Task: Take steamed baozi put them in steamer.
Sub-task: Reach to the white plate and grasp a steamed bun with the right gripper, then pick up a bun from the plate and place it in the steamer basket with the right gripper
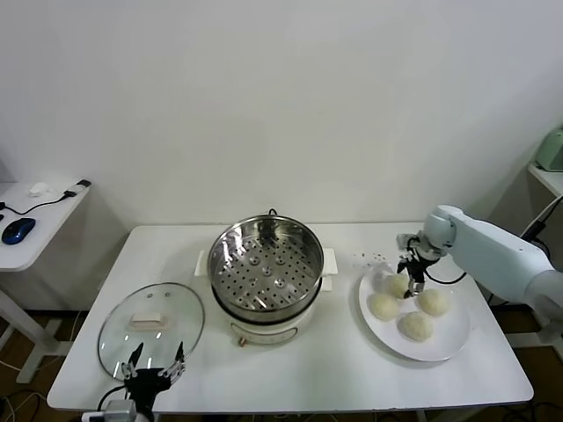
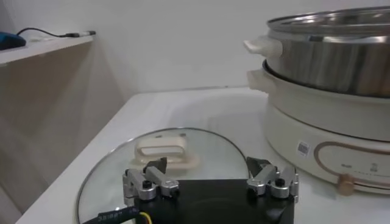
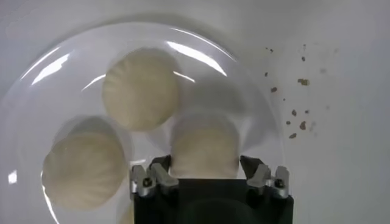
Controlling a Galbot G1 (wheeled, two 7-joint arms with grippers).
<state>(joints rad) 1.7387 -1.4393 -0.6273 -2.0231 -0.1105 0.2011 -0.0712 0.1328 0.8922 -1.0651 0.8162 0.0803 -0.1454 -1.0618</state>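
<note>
Several cream-white steamed baozi lie on a white plate [image 1: 454,345] at the table's right. My right gripper [image 1: 412,283] reaches down onto the plate's far side. It is just starting to close on one baozi [image 3: 204,146], which sits between both fingers; the bun still rests on the plate [image 3: 36,79]. Three more baozi [image 3: 140,88] [image 3: 82,170] lie beside it. The steel steamer [image 1: 230,257], with a perforated floor and nothing inside, stands mid-table on its white base. My left gripper [image 1: 155,369] hovers open at the front left, above the glass lid's near edge [image 2: 183,137], holding nothing.
The glass lid [image 1: 151,327] with a white handle lies flat at the table's front left. Brown crumbs [image 1: 374,258] dot the table behind the plate. The steamer [image 2: 341,55] rises close to the left gripper [image 2: 210,176]. A side desk with a blue mouse [image 1: 18,230] stands at far left.
</note>
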